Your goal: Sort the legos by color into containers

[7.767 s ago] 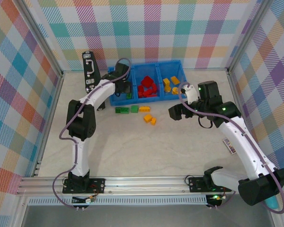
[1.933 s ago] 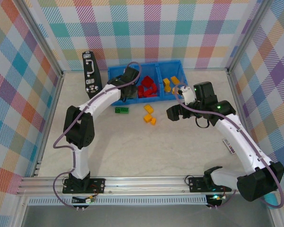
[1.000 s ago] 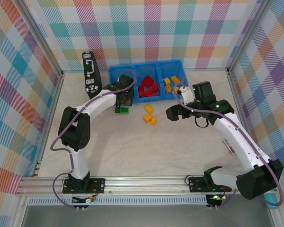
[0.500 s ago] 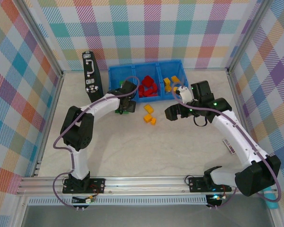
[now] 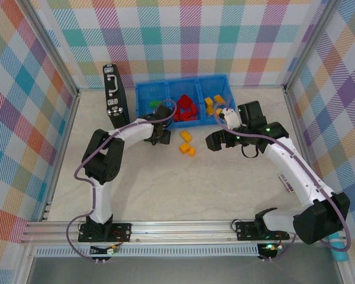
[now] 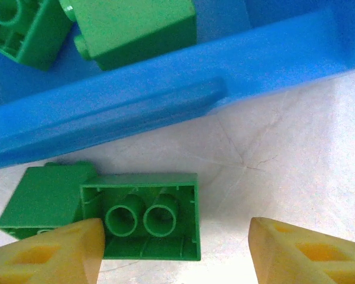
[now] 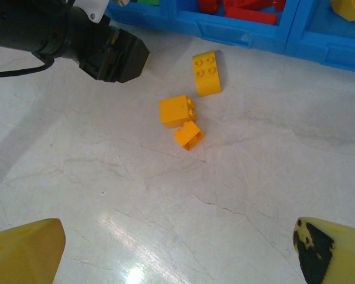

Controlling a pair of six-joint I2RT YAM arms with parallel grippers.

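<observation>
Tray [image 5: 183, 81] of blue sat at the back of the table [image 5: 165, 189] seen from above, red bricks [image 5: 184, 110] inside, left claw [image 5: 158, 138] just before it, left wrist view, claw stood open, green brick [image 6: 145, 222] on the table between its fingers [image 6: 47, 251], right wrist view, right claw [image 7: 177, 228] spread wide, empty, yellow bricks [image 7: 180, 111] on the table.

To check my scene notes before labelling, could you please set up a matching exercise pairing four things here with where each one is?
Things:
1. red legos
2. three loose yellow legos
3. upturned green lego
4. black case

Places:
A. on the table under the open left pincer, just in front of the tray wall
B. standing left of the blue tray
C. in the tray's middle compartment
D. clustered on the table, right of the left pincer

Pairs: 1-C, 2-D, 3-A, 4-B
</observation>
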